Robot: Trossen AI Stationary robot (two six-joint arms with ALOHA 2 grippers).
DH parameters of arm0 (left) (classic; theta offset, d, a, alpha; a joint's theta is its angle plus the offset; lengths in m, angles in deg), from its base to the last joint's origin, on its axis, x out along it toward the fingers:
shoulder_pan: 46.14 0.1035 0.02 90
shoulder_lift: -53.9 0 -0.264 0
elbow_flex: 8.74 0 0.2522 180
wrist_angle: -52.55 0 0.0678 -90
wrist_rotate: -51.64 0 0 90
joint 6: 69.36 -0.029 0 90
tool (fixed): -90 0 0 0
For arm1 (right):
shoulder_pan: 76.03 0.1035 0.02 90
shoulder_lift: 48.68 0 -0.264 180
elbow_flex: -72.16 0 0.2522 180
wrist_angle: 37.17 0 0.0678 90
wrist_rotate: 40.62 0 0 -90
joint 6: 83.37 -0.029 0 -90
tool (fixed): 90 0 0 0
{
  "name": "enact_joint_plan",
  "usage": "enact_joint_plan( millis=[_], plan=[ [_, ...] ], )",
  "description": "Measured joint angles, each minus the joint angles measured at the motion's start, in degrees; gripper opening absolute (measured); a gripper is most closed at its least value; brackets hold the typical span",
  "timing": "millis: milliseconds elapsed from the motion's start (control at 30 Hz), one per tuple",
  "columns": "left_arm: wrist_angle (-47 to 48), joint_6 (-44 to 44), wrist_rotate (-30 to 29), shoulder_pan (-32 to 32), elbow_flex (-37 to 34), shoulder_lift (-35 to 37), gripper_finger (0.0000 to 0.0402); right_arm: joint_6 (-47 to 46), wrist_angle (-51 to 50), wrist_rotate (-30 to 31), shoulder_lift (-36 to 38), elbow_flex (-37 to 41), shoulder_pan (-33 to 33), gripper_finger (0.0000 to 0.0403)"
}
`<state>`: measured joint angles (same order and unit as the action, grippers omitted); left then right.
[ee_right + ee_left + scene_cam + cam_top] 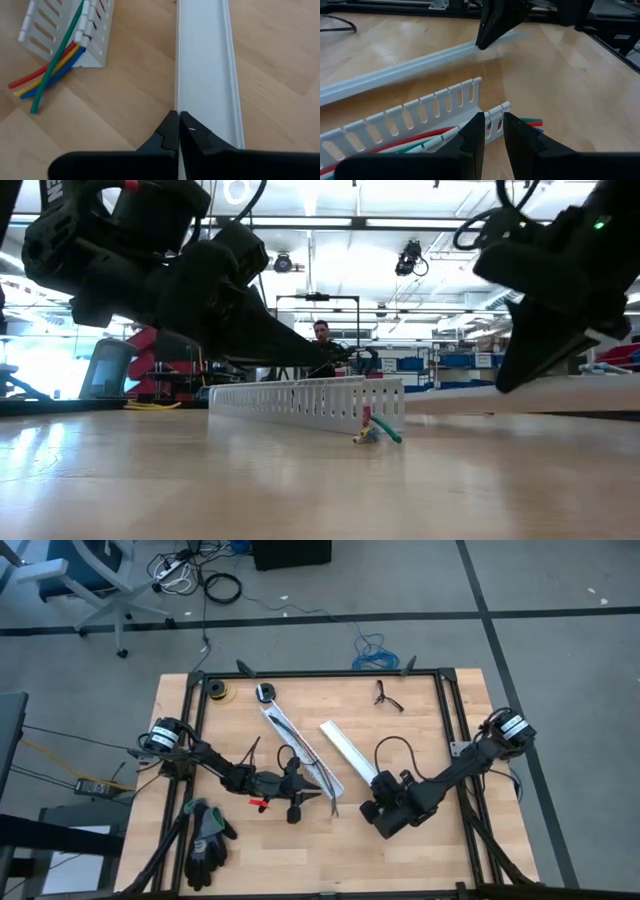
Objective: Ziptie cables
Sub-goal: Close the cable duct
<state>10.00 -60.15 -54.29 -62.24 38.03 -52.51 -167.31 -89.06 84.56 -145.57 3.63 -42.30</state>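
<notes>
Coloured cables [47,77] lie inside a slotted white duct [300,752] at the centre of the high view, their ends spilling out of its open end onto the table [420,710]; in the right wrist view they show at the upper left, red, yellow, blue and green. They look thin, light and limp, likely to splay or slide when nudged, so the safest hold appears to be on the bundle just beyond the duct's mouth, where the strands lie together.

The left gripper [491,140], low at centre of the left wrist view, hovers at the duct's end with its fingers a narrow gap apart and nothing between them. The right gripper [178,131] sits bottom centre of its own view, fingers pressed together at the edge of the flat white lid [207,60]; whether the lid's rim is pinched cannot be told.

No brand, label or legible writing appears on any item.
</notes>
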Motion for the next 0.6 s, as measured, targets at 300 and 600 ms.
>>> enact_joint_plan(
  millis=[300, 600],
  plan=[
    [0.8, 0.0, -2.5, 2.3, 2.2, 0.0, 0.0078, -4.4, -6.6, 1.3, 3.4, -0.1, 3.0, 0.0000],
    [0.5, -6.0, -2.4, 3.4, 4.7, 0.0, 0.0078, -9.1, -11.4, 6.7, 8.7, -0.1, 7.8, 0.0000]
  ],
)
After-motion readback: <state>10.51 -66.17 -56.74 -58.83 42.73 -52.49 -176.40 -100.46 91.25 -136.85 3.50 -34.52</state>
